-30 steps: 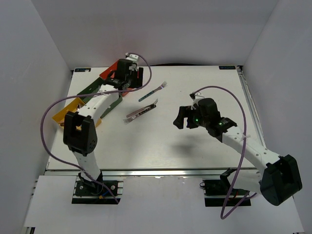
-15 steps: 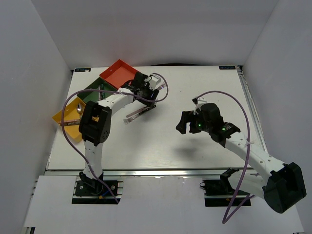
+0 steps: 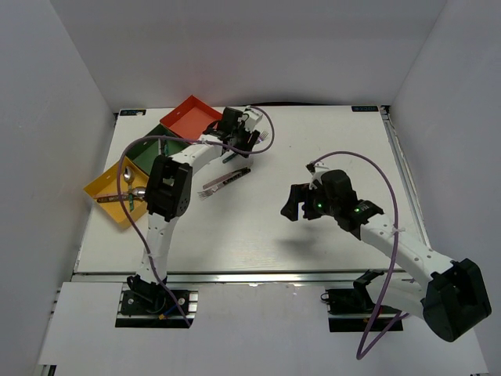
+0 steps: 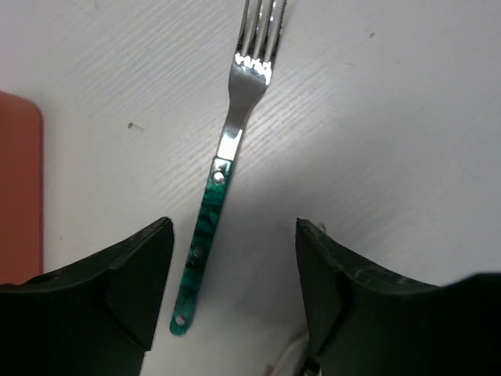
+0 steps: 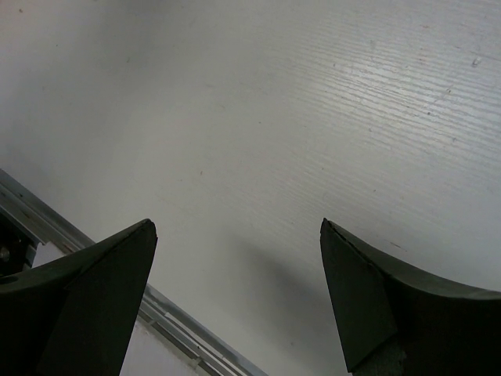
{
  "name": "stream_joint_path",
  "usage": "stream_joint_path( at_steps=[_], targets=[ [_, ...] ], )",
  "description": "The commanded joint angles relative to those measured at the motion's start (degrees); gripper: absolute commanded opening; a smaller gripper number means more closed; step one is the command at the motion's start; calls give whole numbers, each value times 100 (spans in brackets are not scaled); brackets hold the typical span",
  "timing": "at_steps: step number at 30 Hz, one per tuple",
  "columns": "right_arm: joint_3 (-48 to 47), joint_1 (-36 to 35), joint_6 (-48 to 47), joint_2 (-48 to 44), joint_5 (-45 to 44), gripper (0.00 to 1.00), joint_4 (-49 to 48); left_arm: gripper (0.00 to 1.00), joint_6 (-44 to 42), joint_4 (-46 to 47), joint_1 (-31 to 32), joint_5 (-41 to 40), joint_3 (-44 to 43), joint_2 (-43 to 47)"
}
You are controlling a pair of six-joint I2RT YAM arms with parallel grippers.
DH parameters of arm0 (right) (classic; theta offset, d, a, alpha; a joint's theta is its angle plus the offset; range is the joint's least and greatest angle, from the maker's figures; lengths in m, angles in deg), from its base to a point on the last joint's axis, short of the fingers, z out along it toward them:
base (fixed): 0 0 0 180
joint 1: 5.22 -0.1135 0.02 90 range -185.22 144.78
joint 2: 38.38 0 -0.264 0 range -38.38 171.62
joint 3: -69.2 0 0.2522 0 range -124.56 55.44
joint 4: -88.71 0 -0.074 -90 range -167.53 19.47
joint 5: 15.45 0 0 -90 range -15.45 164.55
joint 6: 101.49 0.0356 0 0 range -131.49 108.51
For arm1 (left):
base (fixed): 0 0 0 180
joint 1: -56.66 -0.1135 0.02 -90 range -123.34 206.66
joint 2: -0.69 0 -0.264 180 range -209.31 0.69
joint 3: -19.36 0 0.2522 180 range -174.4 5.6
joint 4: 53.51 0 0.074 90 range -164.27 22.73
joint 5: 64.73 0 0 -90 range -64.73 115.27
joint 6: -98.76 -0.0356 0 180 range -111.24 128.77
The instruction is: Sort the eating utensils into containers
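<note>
Left gripper (image 4: 232, 231) poised over a teal-handled fork (image 4: 223, 168), just beside the red-orange tray (image 3: 190, 116)

Its jaws stand wide, holding nothing, and straddle the lower handle, which lies flat on the table and slants between them. Closing this near the handle's end could pivot the thin fork or let it skid out, and fingers set too high would miss it. Well away from that tray, the right gripper (image 5: 235, 227) hangs spread wide and empty.

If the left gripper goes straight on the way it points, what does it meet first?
Most likely the teal-handled fork, whose handle lies on the table between the left gripper's open fingers; height unclear.
</note>
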Motion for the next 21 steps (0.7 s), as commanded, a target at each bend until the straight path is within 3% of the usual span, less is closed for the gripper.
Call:
stream_joint_path(
  at_steps=[1, 9, 10, 11, 14, 17, 18, 21],
  targets=[
    [29, 13, 56, 36, 208, 89, -312, 71, -150, -287, -185, 67, -701, -468],
    [12, 4, 12, 142, 349, 89, -321, 64, 34, -59, -414, 287, -939, -909],
    [3, 4, 12, 150, 340, 89, -321, 59, 34, -172, -414, 322, -983, -962],
    [-15, 13, 4, 159, 340, 89, -312, 46, 0, -252, -414, 383, -1045, -1084],
    [-59, 4, 3, 159, 331, 89, -294, 22, -45, -323, -414, 585, -1011, -1112],
    [-85, 4, 21, 150, 323, 89, -286, 17, -36, -156, -414, 700, -817, -963],
    [-85, 4, 47, 142, 323, 89, -285, 9, -36, -138, -414, 744, -817, -945],
    [-68, -5, 65, 142, 340, 89, -294, 1, 52, -164, -397, 849, -1009, -840]
  ],
)
